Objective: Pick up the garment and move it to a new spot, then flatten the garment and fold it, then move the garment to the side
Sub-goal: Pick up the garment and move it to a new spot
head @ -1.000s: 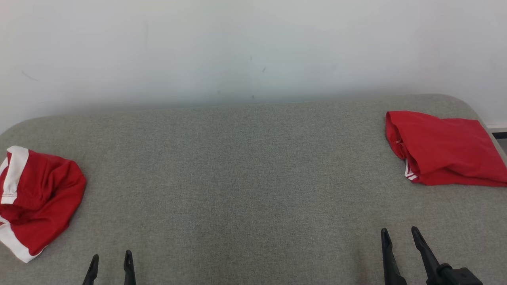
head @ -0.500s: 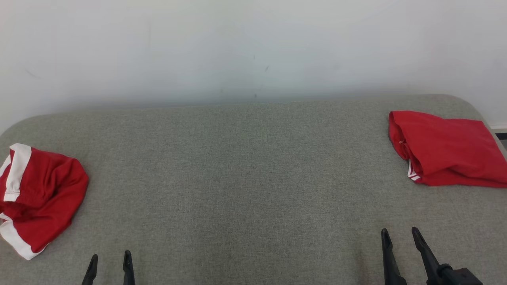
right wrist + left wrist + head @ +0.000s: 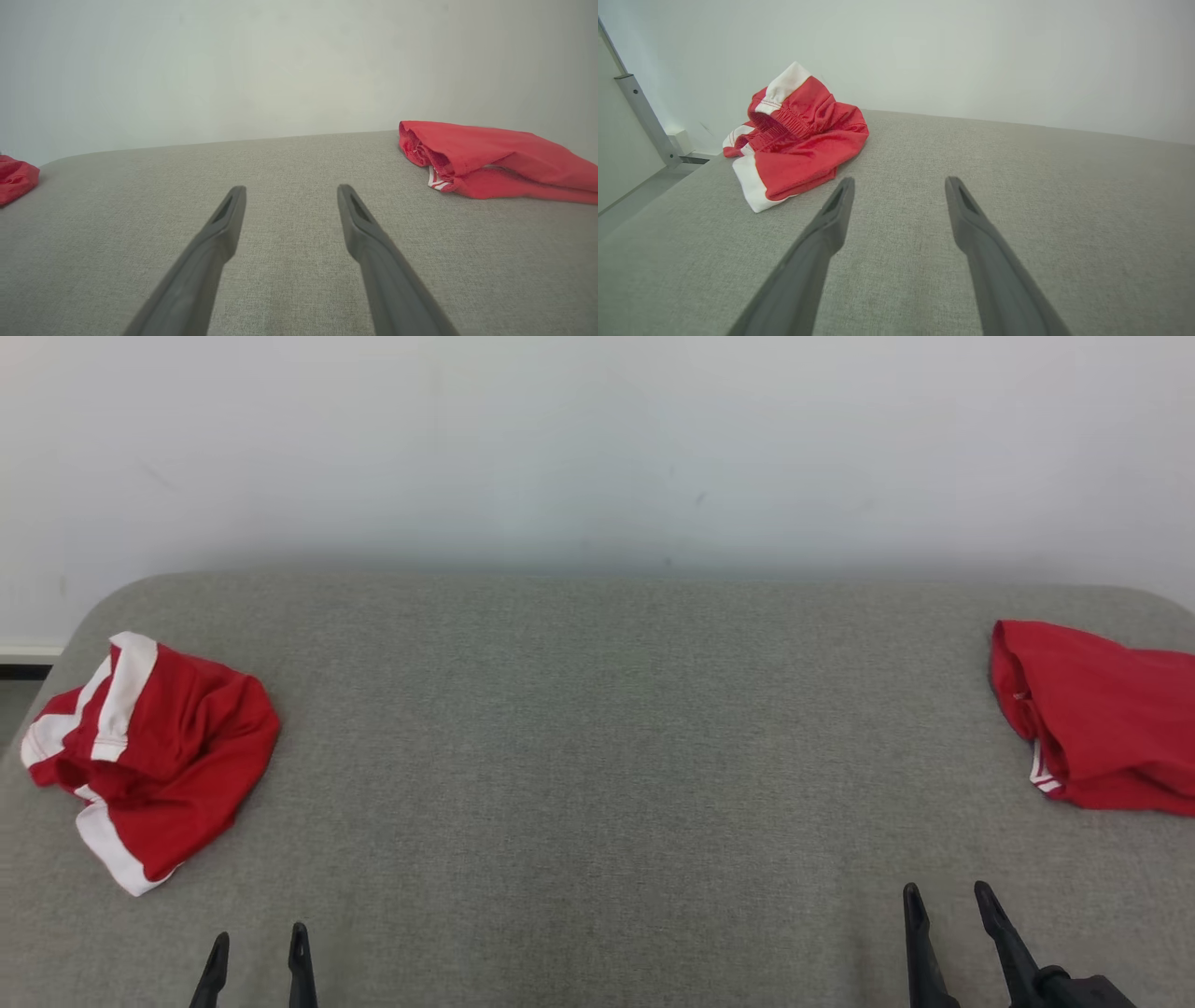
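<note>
Crumpled garment (image 3: 163, 756) first: we find it at nine o'clock on the surface (image 3: 597, 756), near the rounded left end, a red heap with white bands along its edges.

Going by size, the pale wall (image 3: 597, 448) rises behind everything at twelve o'clock, plain apart from a few faint marks. Below it the surface, covered in grey woven fabric with rounded far corners, spreads across our head view. At its nine o'clock end a white baseboard (image 3: 28, 649) runs along the foot of the wall, and the left wrist view adds a grey metal post (image 3: 642, 116) leaning there at ten o'clock.

A second red piece, the folded garment (image 3: 1102, 719), lies at three o'clock, flatter, with thin white stripes at its near edge. It is well apart from the crumpled one, with bare grey fabric between them.

Our left gripper (image 3: 259, 935) sits at seven o'clock, fingers pointing to twelve, spread wide and holding nothing. In its wrist view the left gripper (image 3: 900, 179) hovers low over the fabric, and the crumpled garment (image 3: 803, 144) lies at eleven o'clock, near the left fingertip; we cannot tell whether they touch.

Our right gripper (image 3: 946, 889) sits at five o'clock, likewise spread and empty. From its wrist the right gripper (image 3: 292, 188) has the folded garment (image 3: 490, 154) at two o'clock.
</note>
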You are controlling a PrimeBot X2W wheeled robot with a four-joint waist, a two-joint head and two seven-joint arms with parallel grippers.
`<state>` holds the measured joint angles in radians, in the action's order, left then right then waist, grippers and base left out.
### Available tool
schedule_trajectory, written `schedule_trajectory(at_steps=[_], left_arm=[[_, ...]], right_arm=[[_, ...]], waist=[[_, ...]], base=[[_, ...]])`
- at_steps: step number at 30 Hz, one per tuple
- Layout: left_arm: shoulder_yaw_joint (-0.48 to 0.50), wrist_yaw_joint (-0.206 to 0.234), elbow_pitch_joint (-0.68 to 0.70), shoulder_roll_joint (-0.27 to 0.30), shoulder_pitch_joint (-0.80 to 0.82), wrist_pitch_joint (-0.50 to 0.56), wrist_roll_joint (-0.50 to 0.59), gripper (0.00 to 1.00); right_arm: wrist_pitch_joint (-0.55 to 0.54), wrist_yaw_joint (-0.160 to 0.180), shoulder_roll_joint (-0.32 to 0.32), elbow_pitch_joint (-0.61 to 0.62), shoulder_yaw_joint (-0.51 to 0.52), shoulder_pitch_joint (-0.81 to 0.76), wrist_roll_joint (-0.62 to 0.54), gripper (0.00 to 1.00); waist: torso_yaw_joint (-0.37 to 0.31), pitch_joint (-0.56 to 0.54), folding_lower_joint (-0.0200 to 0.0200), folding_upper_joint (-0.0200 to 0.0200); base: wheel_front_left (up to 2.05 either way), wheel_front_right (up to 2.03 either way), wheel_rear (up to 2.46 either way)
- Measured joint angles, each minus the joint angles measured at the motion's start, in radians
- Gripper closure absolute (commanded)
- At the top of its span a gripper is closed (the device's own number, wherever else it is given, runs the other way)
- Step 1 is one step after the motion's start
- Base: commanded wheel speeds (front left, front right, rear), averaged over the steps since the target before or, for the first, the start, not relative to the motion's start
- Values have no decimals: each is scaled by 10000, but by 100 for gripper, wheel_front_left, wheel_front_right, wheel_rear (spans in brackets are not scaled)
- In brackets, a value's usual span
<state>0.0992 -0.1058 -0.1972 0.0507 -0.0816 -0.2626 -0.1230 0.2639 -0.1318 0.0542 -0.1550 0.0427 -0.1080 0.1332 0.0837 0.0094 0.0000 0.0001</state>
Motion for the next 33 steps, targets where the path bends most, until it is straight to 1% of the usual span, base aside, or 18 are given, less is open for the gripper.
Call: schedule_trajectory(at_steps=[14, 24, 33], left_arm=[[288, -44, -178, 2, -2, 0, -23, 0], [276, 105, -217, 2, -16, 0, -199, 0], [290, 138, -219, 2, -41, 0, -211, 0]], right_arm=[[2, 0, -21, -19, -25, -29, 48, 0], [0, 0, -25, -36, -88, 9, 4, 0], [0, 0, -25, -75, -113, 3, 0, 0]], waist=[[1583, 57, 0, 0], [2729, 125, 0, 0], [3377, 80, 0, 0]], base=[[0, 0, 0], [0, 0, 0], [0, 0, 0]])
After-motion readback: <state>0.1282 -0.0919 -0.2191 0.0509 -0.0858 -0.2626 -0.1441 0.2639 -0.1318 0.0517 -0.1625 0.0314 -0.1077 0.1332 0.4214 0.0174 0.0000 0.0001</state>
